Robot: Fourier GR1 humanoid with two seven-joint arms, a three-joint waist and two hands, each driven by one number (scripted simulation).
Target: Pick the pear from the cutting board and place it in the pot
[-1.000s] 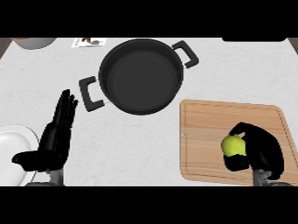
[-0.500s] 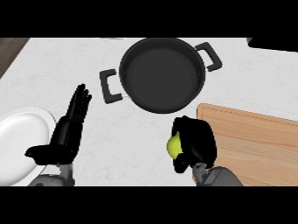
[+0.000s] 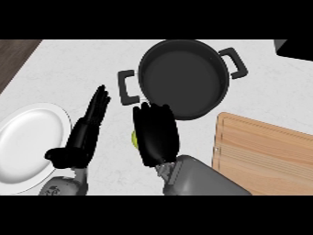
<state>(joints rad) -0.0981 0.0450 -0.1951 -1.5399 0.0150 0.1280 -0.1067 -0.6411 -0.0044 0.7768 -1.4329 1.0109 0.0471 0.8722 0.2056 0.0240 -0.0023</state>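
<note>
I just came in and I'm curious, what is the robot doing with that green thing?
The right robot hand is curled around a green pear, holding it just below the black pot. The pear isn't in the pot yet. The cutting board sits to the right, and the left robot hand rests open beside a white plate.

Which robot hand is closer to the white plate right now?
Left. The left robot hand rests open right beside the white plate, by its right rim. The right robot hand, curled round the pear, is farther right, just below the pot.
</note>
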